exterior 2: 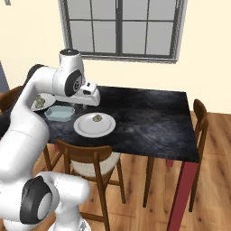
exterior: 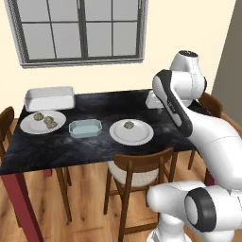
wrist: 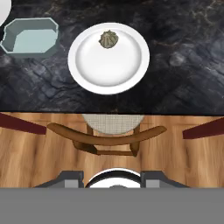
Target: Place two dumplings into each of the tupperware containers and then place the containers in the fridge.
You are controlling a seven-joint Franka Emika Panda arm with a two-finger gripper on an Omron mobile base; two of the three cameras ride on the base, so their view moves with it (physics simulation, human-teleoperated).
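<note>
One dumpling sits near the rim of a round white plate at the near edge of the black table, straight above a wooden chair in the hand view. Just beside that plate stands the small pale blue container, with nothing in it.

The left base view adds what the hand view lacks: a second plate at the table's far left carrying three more dumplings, and behind it the larger white container at the back edge, below the window. Its inside cannot be seen from this angle.

In the right base view the second plate is mostly hidden behind the arm, and the white container is hidden as well; the blue container and the single-dumpling plate show just past the hand. The gripper hangs above the table, in line with the single-dumpling plate, touching nothing. Its fingers are grey at the bottom edge of the hand view, and they stand apart. In the left base view the hand is largely covered by the arm's own forearm.
</note>
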